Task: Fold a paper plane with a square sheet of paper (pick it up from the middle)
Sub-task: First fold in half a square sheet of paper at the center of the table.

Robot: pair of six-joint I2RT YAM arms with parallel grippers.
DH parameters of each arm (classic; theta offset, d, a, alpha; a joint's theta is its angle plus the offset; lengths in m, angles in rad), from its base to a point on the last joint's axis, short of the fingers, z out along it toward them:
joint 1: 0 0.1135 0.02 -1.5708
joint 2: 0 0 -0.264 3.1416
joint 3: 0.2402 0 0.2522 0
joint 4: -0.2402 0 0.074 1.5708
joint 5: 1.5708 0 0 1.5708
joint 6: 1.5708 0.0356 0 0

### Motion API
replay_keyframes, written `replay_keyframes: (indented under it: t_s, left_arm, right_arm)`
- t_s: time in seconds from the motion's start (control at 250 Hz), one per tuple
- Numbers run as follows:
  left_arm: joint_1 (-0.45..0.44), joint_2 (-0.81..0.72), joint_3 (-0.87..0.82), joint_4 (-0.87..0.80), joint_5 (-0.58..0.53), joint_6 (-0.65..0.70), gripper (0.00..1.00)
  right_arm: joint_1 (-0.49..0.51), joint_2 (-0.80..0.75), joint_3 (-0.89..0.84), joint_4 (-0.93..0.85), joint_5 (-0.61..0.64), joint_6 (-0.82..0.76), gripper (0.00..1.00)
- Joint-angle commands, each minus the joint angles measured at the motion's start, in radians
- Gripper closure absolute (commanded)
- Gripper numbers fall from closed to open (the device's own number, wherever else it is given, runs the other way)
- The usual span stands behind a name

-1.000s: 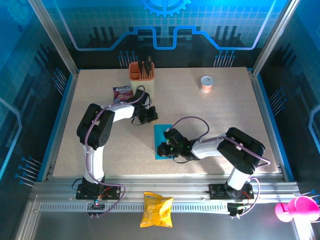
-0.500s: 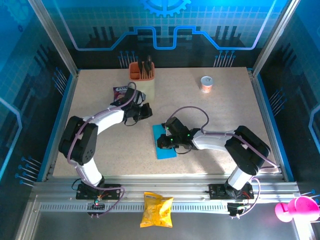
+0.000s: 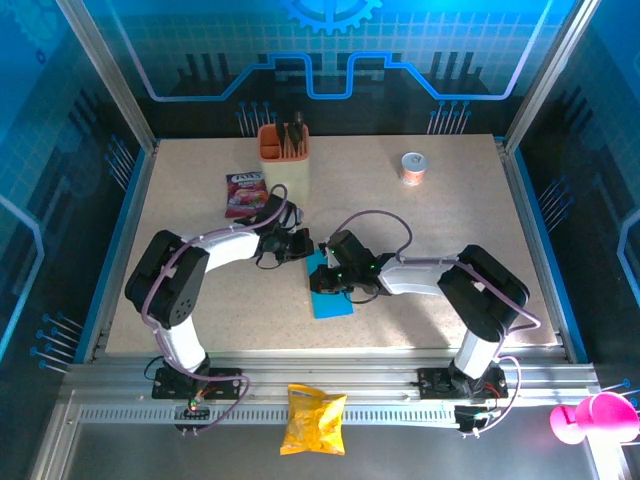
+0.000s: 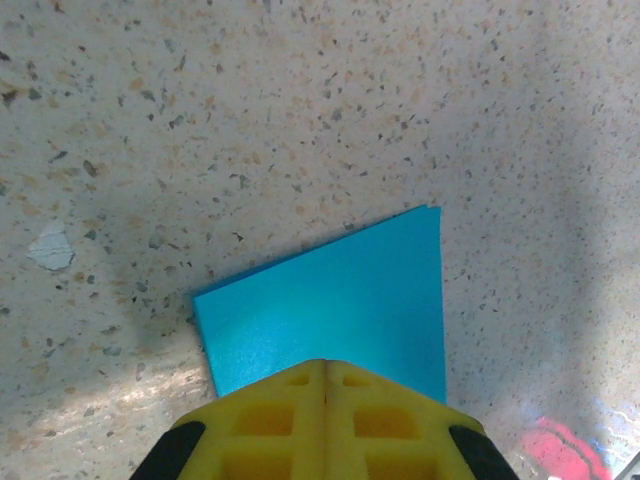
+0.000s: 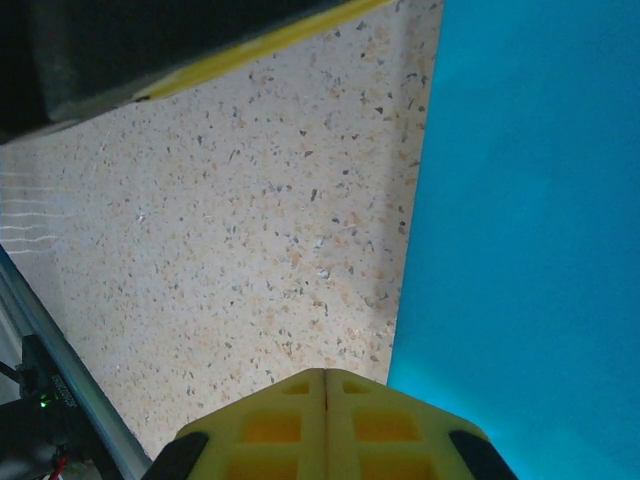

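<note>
The cyan-blue sheet of paper (image 3: 336, 300) lies flat on the speckled table as a narrow rectangle, near the middle front. My left gripper (image 3: 310, 246) is shut and empty, its tip over the sheet's upper left corner. In the left wrist view the paper (image 4: 340, 295) lies just beyond the closed yellow tips of the left gripper (image 4: 325, 363). My right gripper (image 3: 318, 282) is shut and empty, low over the sheet's left edge. In the right wrist view the paper (image 5: 530, 200) fills the right side, and the right gripper (image 5: 326, 373) points at bare table beside that edge.
An orange-cream holder (image 3: 284, 155) with dark tools stands at the back, a pink-purple snack packet (image 3: 244, 193) to its left. A small cup (image 3: 413, 167) sits at the back right. A yellow crisp bag (image 3: 315, 420) lies on the front rail. The left gripper's body (image 5: 150, 50) shows close by.
The left arm swung from beside the holder down to the sheet's upper left corner. The right gripper slid up along the sheet's left edge. Both stayed shut.
</note>
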Motion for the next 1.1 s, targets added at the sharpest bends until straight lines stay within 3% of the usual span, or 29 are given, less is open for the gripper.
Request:
replay_keyframes:
  t_s: [0.0,0.587,1.099]
  left_arm:
    - [-0.012,0.029,0.041,0.006,0.028,-0.006,1.00]
    - [-0.032,0.127,0.048,-0.009,0.007,0.009,1.00]
    - [-0.031,0.164,0.046,-0.016,-0.019,0.022,1.00]
  right_arm:
    - [-0.007,0.035,0.021,0.034,-0.016,0.012,1.00]
    - [-0.021,0.148,0.080,-0.056,0.040,-0.046,1.00]
    - [0.064,0.061,0.055,-0.114,0.043,-0.184,1.00]
